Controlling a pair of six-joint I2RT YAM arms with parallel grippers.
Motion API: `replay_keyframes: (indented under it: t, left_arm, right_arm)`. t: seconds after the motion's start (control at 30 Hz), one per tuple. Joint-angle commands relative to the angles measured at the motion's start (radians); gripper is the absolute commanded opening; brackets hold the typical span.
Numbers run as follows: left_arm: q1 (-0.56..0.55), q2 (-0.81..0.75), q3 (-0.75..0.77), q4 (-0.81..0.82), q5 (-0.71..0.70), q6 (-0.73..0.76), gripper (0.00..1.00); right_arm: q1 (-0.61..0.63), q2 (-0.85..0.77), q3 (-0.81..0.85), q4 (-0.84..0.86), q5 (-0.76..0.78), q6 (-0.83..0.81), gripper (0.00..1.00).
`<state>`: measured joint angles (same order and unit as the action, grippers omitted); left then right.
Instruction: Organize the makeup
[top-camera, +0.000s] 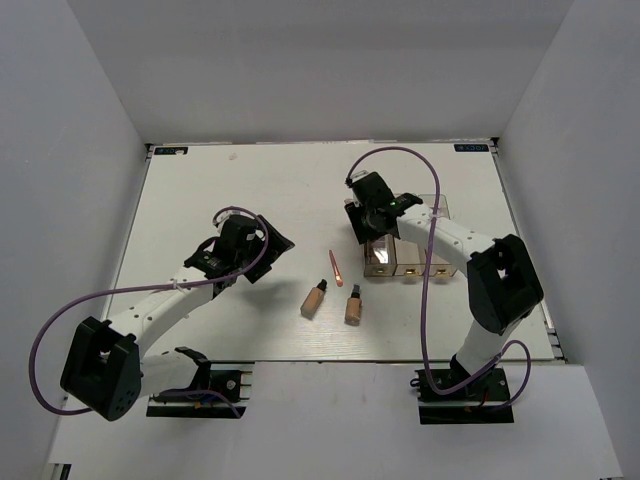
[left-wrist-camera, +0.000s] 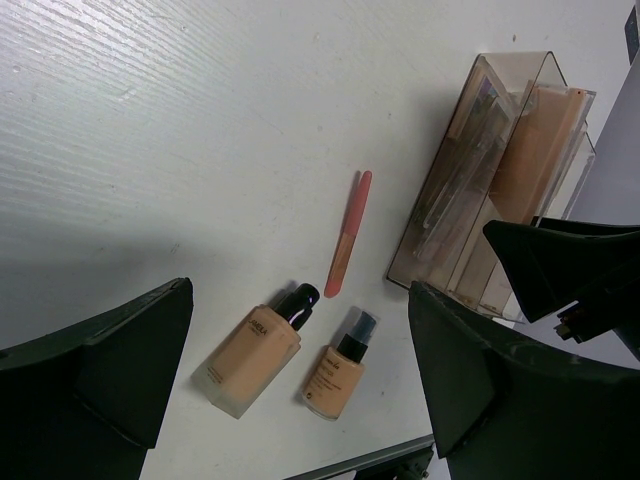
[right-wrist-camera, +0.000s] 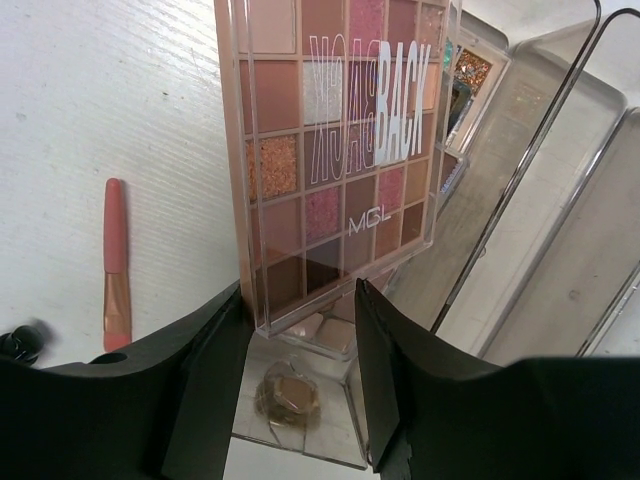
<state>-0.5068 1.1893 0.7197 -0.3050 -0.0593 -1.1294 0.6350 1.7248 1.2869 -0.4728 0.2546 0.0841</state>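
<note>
My right gripper (right-wrist-camera: 298, 300) is part open around the lower corner of a pink and brown eyeshadow palette (right-wrist-camera: 340, 150). The palette leans over the left compartment of the clear box (right-wrist-camera: 540, 200), where another palette (right-wrist-camera: 335, 338) lies. In the top view this gripper (top-camera: 370, 225) is at the box's left end (top-camera: 410, 262). Two beige bottles with black caps (left-wrist-camera: 255, 355) (left-wrist-camera: 335, 375) and a thin pink stick (left-wrist-camera: 347, 235) lie on the table, left of the box (left-wrist-camera: 480, 180). My left gripper (left-wrist-camera: 300, 300) is open and empty, above them and further left in the top view (top-camera: 262, 243).
A glittery palette (right-wrist-camera: 470, 75) shows behind the leaning one. The white table (top-camera: 250, 190) has walls on three sides. The bottles (top-camera: 314, 298) (top-camera: 353, 306) and stick (top-camera: 336, 267) lie between the two arms, near the front edge.
</note>
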Motion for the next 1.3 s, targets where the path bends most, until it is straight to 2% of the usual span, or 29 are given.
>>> replay_keyframes:
  t: [0.0, 0.4, 0.67, 0.73, 0.87, 1.27]
  left_arm:
    - [0.004, -0.022, 0.024, 0.010, 0.006, 0.002, 0.98]
    - [0.004, 0.019, 0.027, 0.043, 0.032, 0.000, 0.98]
    - [0.004, 0.159, 0.110, 0.096, 0.058, 0.017, 0.98]
    - [0.004, 0.171, 0.119, 0.101, 0.092, 0.019, 0.98]
    - [0.004, 0.179, 0.121, 0.104, 0.092, 0.022, 0.98]
    - [0.004, 0.174, 0.109, 0.109, 0.093, 0.017, 0.98]
  right_arm:
    - [-0.005, -0.010, 0.008, -0.007, -0.017, 0.034, 0.51]
    - [-0.015, -0.056, -0.061, -0.001, -0.009, 0.036, 0.52]
    - [-0.020, -0.059, -0.049, -0.001, -0.011, 0.037, 0.53]
    - [-0.020, -0.064, -0.049, -0.003, -0.017, 0.036, 0.61]
    - [-0.018, -0.074, -0.052, -0.003, -0.034, 0.031, 0.69]
    - [-0.020, -0.117, -0.040, -0.029, -0.078, 0.022, 0.70]
